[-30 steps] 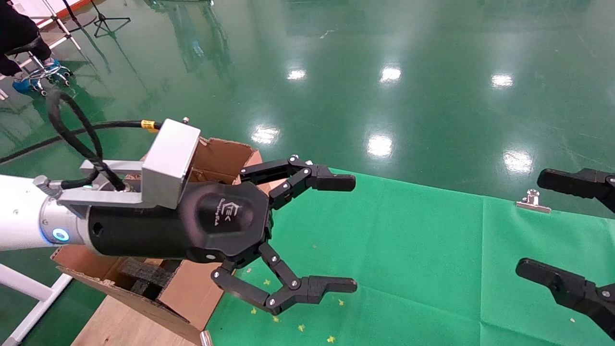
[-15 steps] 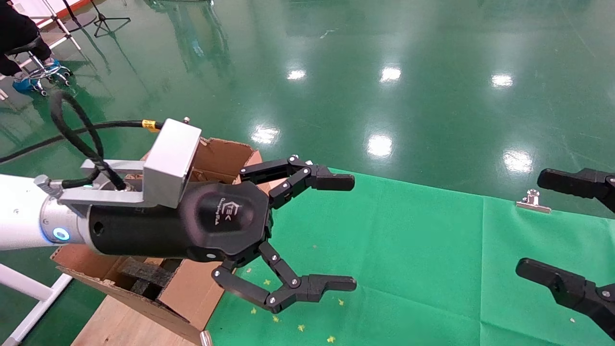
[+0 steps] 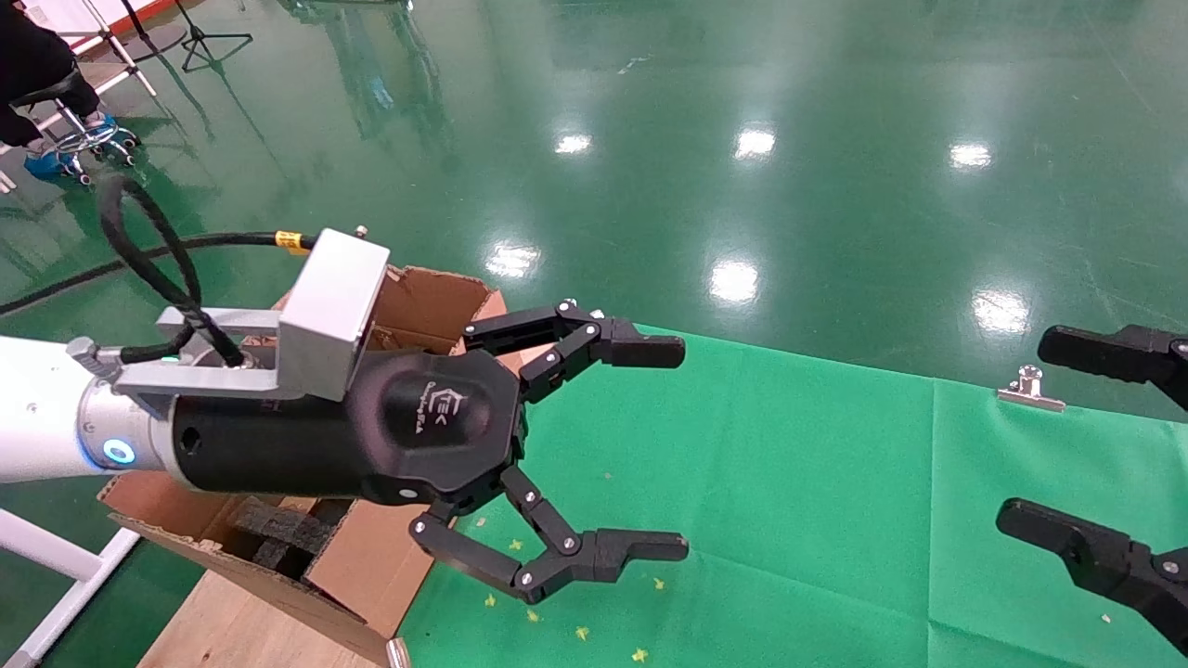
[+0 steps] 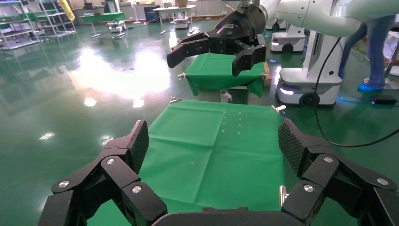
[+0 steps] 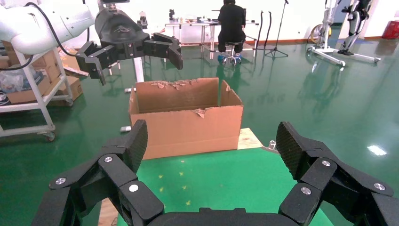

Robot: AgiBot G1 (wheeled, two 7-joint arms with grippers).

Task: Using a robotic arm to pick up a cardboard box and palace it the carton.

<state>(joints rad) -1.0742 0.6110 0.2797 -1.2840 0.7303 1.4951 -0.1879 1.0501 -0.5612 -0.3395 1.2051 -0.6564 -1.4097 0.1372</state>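
Note:
The white robotic arm [image 3: 37, 417] reaches in from the left, and its left gripper [image 3: 684, 450] hangs open and empty above the green cloth, just right of the carton. The carton [image 3: 436, 297] is large, brown and torn at the rim, and stands at the table's left end, partly hidden behind the arm. Black foam blocks [image 3: 283, 533] lie inside it. The right wrist view shows the carton's long side [image 5: 188, 127]. My right gripper [image 3: 1021, 430] is open and empty at the right edge. The small taped cardboard box is not in view.
A green cloth [image 3: 789, 482] covers the table, held by a metal clip [image 3: 1028, 390] at its far edge. A wooden board [image 3: 223, 631] lies under the carton. A person sits on a stool [image 3: 56, 93] at the far left on the shiny green floor.

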